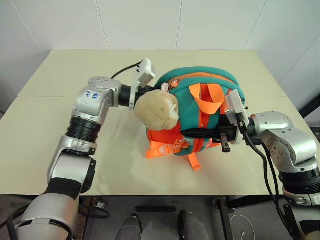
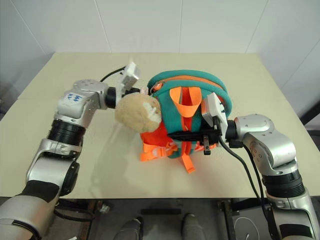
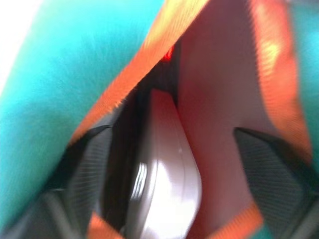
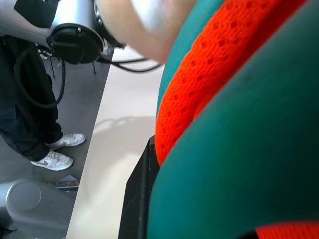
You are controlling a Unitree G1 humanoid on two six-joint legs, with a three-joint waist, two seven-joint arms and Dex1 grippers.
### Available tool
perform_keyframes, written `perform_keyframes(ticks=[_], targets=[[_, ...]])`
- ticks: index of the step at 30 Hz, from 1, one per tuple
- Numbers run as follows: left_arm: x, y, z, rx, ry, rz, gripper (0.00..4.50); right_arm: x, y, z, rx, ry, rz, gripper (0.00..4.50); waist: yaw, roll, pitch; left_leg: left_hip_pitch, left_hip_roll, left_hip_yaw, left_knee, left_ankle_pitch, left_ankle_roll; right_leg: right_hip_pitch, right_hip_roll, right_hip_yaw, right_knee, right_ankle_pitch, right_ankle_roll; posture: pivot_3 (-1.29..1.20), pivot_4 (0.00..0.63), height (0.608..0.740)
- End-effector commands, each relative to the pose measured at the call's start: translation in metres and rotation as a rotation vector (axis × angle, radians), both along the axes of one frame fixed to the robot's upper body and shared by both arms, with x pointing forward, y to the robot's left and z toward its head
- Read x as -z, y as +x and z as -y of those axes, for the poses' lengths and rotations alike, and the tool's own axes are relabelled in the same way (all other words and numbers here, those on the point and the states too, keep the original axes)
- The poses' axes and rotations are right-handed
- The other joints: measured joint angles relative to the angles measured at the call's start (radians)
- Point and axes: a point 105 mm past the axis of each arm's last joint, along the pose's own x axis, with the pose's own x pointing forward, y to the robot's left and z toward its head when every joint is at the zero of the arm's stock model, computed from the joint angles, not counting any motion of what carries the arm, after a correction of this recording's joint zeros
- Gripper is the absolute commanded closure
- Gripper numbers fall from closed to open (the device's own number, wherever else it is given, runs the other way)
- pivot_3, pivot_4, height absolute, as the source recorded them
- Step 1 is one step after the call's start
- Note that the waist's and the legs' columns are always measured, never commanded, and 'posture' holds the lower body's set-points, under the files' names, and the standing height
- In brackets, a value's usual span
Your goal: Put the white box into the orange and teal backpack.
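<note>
The left gripper (image 3: 164, 164) fingers are spread wide apart inside the orange and teal backpack (image 1: 200, 107), with the white box (image 3: 167, 184) seen free between them in the opening. The right gripper (image 1: 200, 134) fingers are pressed together, pinching the backpack's side at 3 o'clock. The backpack stands mid-table (image 1: 65, 70).

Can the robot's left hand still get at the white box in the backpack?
Probably yes. The left hand is open inside the backpack, and the box lies right between its fingers, with nothing in the way.
</note>
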Motion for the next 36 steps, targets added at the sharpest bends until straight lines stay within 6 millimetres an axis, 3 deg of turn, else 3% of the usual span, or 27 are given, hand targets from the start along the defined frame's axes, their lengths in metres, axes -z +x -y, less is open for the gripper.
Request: perform_keyframes(ticks=[1,6,11,15,23,30,33,36], targets=[[-0.021,-0.013,-0.020,0.009,-0.025,0.094,0.04,-0.009,-0.005,-0.001,-0.012,0.024,0.045,4.50,0.003,0.000,0.000,0.000,0.000,0.000,0.000,0.000,0.000,0.000,0.000,0.000,0.000,0.000,0.000,0.00,0.150,0.740],[-0.024,-0.024,-0.055,-0.037,-0.038,0.069,0.04,-0.009,-0.004,-0.002,-0.013,0.025,0.044,4.50,0.003,0.000,0.000,0.000,0.000,0.000,0.000,0.000,0.000,0.000,0.000,0.001,0.000,0.000,0.000,0.00,0.150,0.740],[-0.026,-0.053,-0.063,0.000,-0.104,0.010,0.04,-0.008,-0.004,-0.002,-0.011,0.025,0.041,4.50,0.004,0.000,0.000,0.000,0.000,0.000,0.000,0.000,0.000,0.000,0.000,0.001,0.000,0.000,0.000,0.00,0.150,0.740],[-0.026,-0.073,-0.056,0.025,-0.150,-0.025,0.04,-0.007,-0.003,-0.001,-0.011,0.023,0.037,4.50,0.003,0.000,0.000,0.000,0.000,0.000,0.000,0.000,0.000,0.000,0.000,0.001,0.001,0.000,0.000,0.00,0.150,0.740],[-0.023,-0.087,-0.032,0.071,-0.189,-0.054,0.04,-0.007,-0.001,-0.003,-0.016,0.018,0.035,4.50,0.004,0.000,0.000,0.001,0.000,0.000,0.002,0.000,0.000,0.001,0.000,0.001,0.001,0.000,0.000,0.00,0.150,0.740],[-0.007,-0.076,-0.015,0.039,-0.137,-0.060,0.04,-0.007,-0.002,-0.003,-0.012,0.019,0.037,4.50,0.004,0.000,0.000,0.001,0.000,0.001,0.002,0.000,0.000,0.001,0.000,0.002,0.001,0.000,0.000,0.00,0.150,0.740],[-0.006,-0.073,-0.010,0.028,-0.142,-0.110,0.64,-0.006,-0.002,-0.003,-0.006,0.021,0.038,4.50,0.007,0.000,0.000,0.001,0.000,0.001,0.002,0.000,0.000,0.002,0.000,0.002,0.000,0.000,0.000,0.00,0.150,0.740],[-0.008,-0.072,-0.008,0.040,-0.149,-0.098,1.52,-0.007,-0.003,-0.003,-0.004,0.029,0.040,4.50,0.005,0.000,0.000,0.001,0.000,0.001,0.002,0.000,0.000,0.002,0.000,0.002,0.000,0.000,0.000,0.00,0.150,0.740]])
